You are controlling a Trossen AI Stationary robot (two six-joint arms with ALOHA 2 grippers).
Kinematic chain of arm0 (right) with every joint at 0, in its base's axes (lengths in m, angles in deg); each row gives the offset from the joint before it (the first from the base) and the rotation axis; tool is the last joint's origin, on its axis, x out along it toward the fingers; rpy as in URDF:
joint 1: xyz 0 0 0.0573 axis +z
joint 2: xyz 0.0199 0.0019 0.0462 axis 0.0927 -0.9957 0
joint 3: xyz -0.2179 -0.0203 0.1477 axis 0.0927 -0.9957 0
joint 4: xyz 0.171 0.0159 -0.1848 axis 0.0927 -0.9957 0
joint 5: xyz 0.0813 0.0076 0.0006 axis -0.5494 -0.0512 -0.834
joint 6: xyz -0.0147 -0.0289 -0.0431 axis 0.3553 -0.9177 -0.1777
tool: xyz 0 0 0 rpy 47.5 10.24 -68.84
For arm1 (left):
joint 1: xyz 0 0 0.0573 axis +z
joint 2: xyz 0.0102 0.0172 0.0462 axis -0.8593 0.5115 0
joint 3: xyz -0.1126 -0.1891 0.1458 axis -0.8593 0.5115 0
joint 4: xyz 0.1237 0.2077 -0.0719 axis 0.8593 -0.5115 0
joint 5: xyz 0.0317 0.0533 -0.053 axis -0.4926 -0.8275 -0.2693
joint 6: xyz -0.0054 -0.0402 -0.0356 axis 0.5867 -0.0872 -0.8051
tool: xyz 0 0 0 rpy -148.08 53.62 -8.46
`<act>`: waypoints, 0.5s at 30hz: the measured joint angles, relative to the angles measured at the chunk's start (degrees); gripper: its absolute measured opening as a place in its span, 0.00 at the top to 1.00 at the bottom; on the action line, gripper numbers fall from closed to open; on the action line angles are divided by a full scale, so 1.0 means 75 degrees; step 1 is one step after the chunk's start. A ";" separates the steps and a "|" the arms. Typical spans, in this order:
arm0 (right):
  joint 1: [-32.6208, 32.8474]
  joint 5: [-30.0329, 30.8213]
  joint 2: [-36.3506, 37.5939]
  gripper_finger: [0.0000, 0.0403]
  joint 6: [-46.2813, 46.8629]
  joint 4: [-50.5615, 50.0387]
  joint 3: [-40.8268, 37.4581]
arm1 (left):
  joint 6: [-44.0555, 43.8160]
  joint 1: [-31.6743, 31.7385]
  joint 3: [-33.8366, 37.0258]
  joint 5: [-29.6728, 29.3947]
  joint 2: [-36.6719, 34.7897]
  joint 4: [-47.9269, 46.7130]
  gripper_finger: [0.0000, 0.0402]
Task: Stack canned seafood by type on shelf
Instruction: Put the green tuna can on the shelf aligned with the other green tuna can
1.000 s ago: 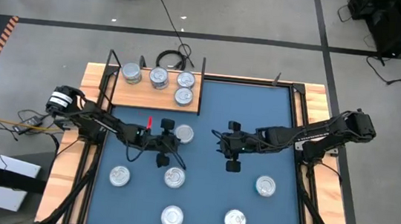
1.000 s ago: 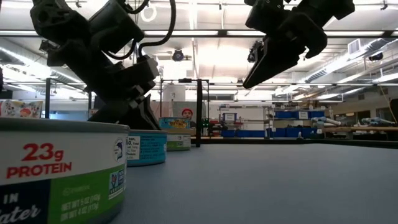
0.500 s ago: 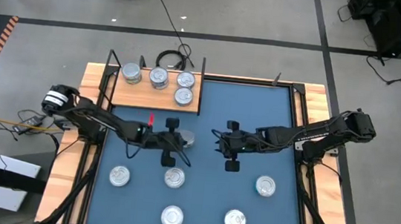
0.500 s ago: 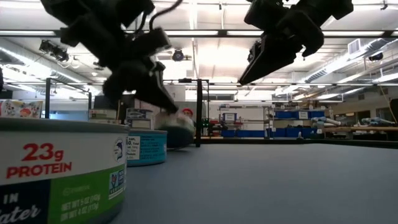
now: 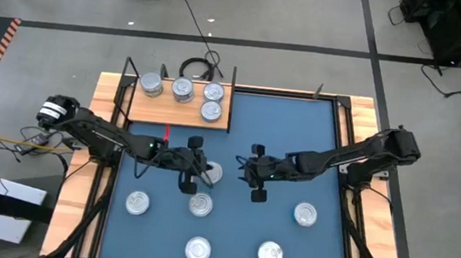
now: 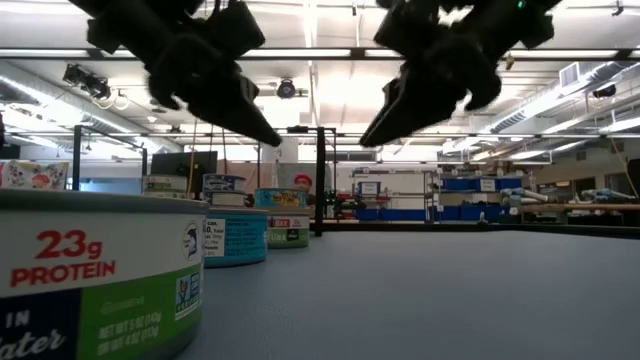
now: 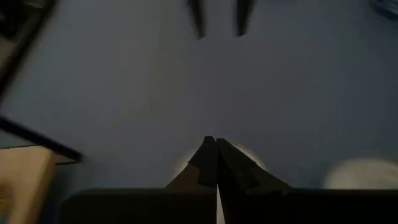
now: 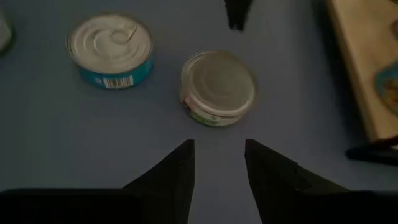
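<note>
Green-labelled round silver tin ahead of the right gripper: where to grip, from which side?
Probably pinch the green-labelled round silver tin across its low side wall, coming down from above: it lies flat on the blue mat. The open right gripper faces it; the teal-labelled tin stands apart, the shut left gripper hangs just beyond.

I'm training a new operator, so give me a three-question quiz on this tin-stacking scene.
1. How many tins stand on the shelf?
2. True or false: the right pincer is holding a tin.
3. The tin nearest the left pincer is: A on the shelf, B on the blue mat, C in the right pincer.

Key: 1. Four. 2. False, it is open and empty. 3. B.
</note>
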 joint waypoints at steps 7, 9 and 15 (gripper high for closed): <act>0.0076 -0.0008 -0.1329 0.62 -0.1166 0.1480 0.0000 | 0.0573 -0.0312 0.0003 0.0010 0.0143 -0.0876 0.91; 0.0074 -0.0009 -0.1611 0.63 -0.1385 0.1826 0.0000 | 0.0678 -0.0354 0.0005 0.0031 0.0257 -0.0995 0.88; 0.0074 -0.0011 -0.1894 0.64 -0.1611 0.2051 0.0006 | 0.1327 -0.0394 0.0006 0.0017 0.0797 -0.0898 0.81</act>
